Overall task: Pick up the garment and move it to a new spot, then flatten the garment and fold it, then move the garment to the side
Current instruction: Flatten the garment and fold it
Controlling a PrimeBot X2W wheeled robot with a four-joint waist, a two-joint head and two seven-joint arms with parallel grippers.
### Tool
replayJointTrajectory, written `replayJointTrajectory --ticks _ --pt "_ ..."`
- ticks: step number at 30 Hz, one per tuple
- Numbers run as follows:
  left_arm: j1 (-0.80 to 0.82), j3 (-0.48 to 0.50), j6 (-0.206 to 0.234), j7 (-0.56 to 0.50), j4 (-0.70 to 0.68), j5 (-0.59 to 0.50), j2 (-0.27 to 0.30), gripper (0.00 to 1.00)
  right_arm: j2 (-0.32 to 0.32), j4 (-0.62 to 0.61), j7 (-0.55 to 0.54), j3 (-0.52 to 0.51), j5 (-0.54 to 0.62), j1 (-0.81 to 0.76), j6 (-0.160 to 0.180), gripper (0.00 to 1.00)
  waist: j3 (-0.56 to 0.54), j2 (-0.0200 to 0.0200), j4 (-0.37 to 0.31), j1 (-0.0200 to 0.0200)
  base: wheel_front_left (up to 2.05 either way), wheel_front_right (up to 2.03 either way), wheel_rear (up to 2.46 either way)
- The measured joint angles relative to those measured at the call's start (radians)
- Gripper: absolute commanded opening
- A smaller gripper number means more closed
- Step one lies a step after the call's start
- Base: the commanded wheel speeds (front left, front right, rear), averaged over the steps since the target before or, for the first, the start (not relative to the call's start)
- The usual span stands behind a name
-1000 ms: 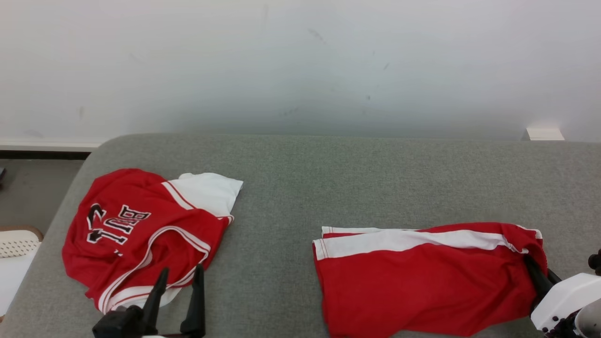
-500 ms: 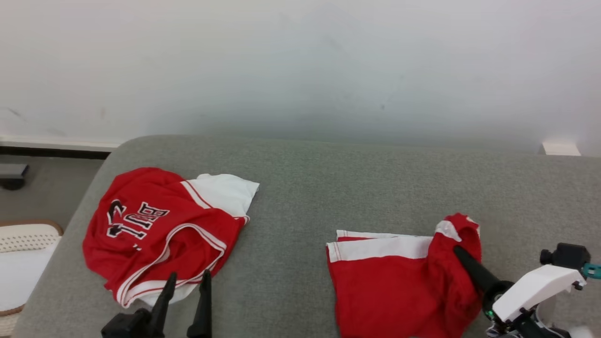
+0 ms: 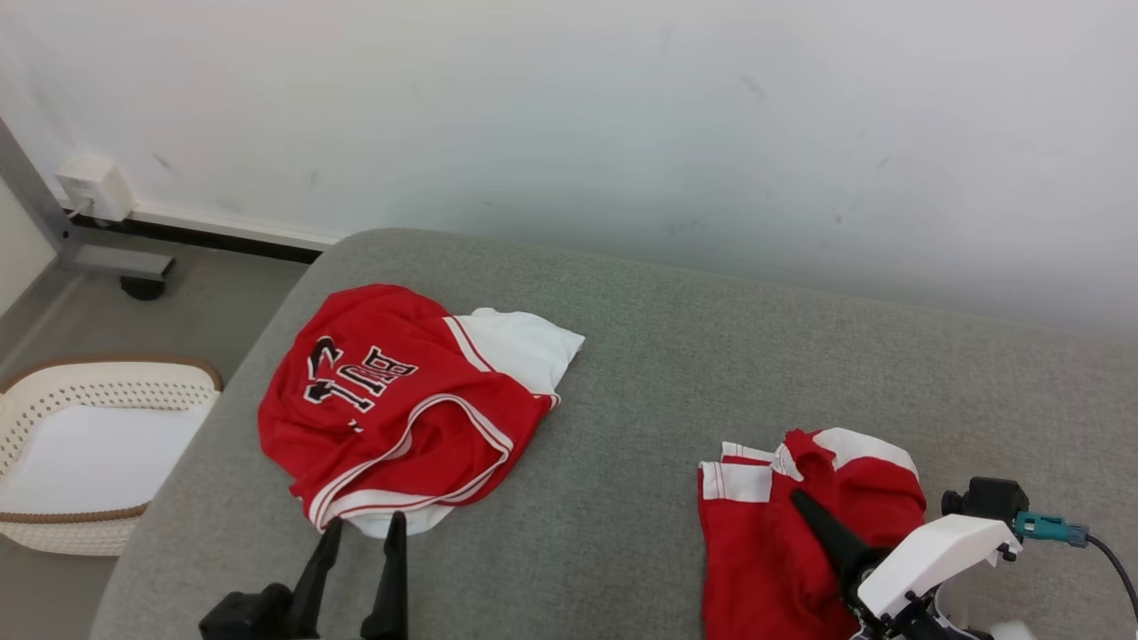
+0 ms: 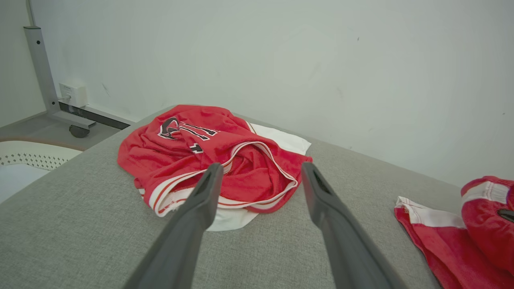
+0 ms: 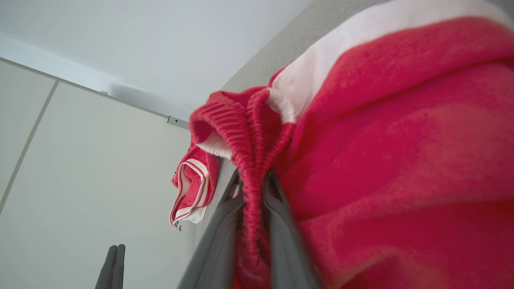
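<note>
**Right gripper pinches the red shorts at the worktop's front right**

A pale wall (image 3: 569, 116) rises behind a grey, fabric-covered worktop (image 3: 640, 356) with a rounded far left corner.

A red jersey (image 3: 391, 418) with white trim and black lettering lies rumpled near the worktop's left edge. A white panel of it spreads toward the middle.

The red shorts (image 3: 765, 551), with a white side stripe, sit at the front edge toward the right end, well apart from the jersey. Their left part lies flat on the worktop, and their right part is bunched and drawn over it.

On the floor off the left edge stands a cream basket (image 3: 53, 391) with a perforated wall and a brown rim.

The right gripper (image 5: 253, 176) is closed tightly on the ribbed red waistband of the shorts, which is squeezed between its two fingers.

The left gripper (image 3: 364, 522) is at the front edge just before the jersey's hem. Its fingers are parted with a moderate gap and hold nothing. They do not touch the cloth.
</note>
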State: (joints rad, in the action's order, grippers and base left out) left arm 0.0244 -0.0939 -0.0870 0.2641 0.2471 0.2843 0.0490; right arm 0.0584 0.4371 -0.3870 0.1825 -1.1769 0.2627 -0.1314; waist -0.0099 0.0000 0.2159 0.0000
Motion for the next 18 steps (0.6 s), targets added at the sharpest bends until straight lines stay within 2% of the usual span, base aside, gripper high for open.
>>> replayJointTrajectory --ticks 1,2,3,7,13,18 --pt "0.0 0.001 0.001 0.0 0.0 0.001 0.0 1.0 -0.002 0.013 0.011 0.006 0.001 0.006 0.0 0.31 0.0 0.0 0.006 0.0 0.0 0.0 0.0" --pt "0.001 0.0 0.001 0.0 0.001 0.003 0.0 1.0 -0.003 0.025 0.019 0.014 0.002 0.011 0.0 0.82 -0.001 0.0 0.01 0.0 0.0 0.0 0.0" --pt "0.001 -0.001 0.001 0.0 0.001 0.006 0.0 1.0 -0.003 0.035 0.019 0.025 0.002 0.017 0.0 1.0 -0.001 0.0001 0.014 0.0 0.0 0.0 0.0" --pt "0.004 0.003 0.005 0.0 0.001 0.006 0.0 1.0 -0.007 0.016 0.019 0.079 -0.028 0.022 0.0 1.0 -0.002 0.0001 0.015 0.0 0.0 0.0 0.0" --pt "0.004 0.014 0.006 0.0 -0.007 0.006 0.0 1.0 -0.007 -0.139 0.064 0.131 -0.077 0.02 0.0 1.0 -0.004 0.0 -0.019 0.0 0.0 0.0 0.0" --pt "0.006 0.019 0.006 0.0 -0.023 0.006 0.0 1.0 0.037 -0.304 0.121 0.162 -0.086 0.002 0.0 1.0 -0.004 0.0 -0.064 0.0 0.0 0.0 0.0"
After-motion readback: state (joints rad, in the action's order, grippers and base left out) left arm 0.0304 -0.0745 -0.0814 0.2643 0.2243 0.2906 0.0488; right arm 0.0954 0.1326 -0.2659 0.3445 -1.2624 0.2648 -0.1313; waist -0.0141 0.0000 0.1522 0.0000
